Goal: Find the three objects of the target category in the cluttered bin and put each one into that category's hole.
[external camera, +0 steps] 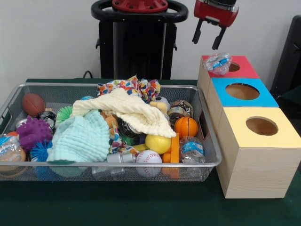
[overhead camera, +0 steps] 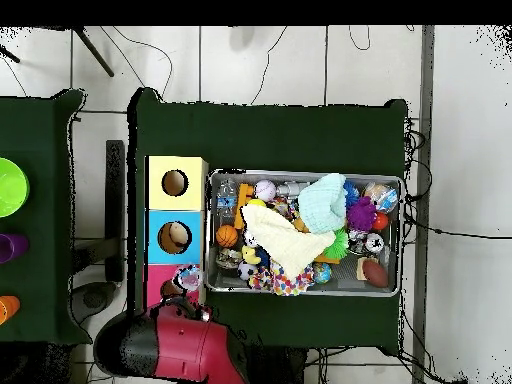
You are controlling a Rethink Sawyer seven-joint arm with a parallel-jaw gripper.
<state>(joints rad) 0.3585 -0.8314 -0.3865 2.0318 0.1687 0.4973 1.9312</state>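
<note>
My pincer (external camera: 207, 37) hung in the air above the red-topped box (external camera: 237, 69), its two dark fingers spread apart and holding nothing. Directly below it, a crumpled plastic bottle (external camera: 218, 62) with a blue label lay on the red top, resting at the edge of that box's round hole and partly over it; I could not tell whether it had begun to drop in. In the overhead view the arm's red housing covered part of this box, with the bottle (overhead camera: 187, 277) just showing beside it.

Three wooden boxes stood in a row, touching one another: the red one, then a blue-topped box (external camera: 242, 92), then a yellow-topped box (external camera: 261, 126), each with one round hole in its top. The row stood just beside the wire mesh bin (external camera: 113, 87) on the dark green table (external camera: 141, 207).

The bin was full of jumbled things. A cream cloth (external camera: 131, 110) and a pale green cloth (external camera: 82, 139) were draped over the pile. Around them I saw a small basketball (external camera: 186, 126), a baseball (external camera: 148, 157), a yellow ball (external camera: 158, 143), a purple spiky ball (external camera: 33, 132), a toy football (external camera: 33, 103), and another clear plastic bottle (external camera: 192, 149) near the bin's front corner by the boxes.
</note>
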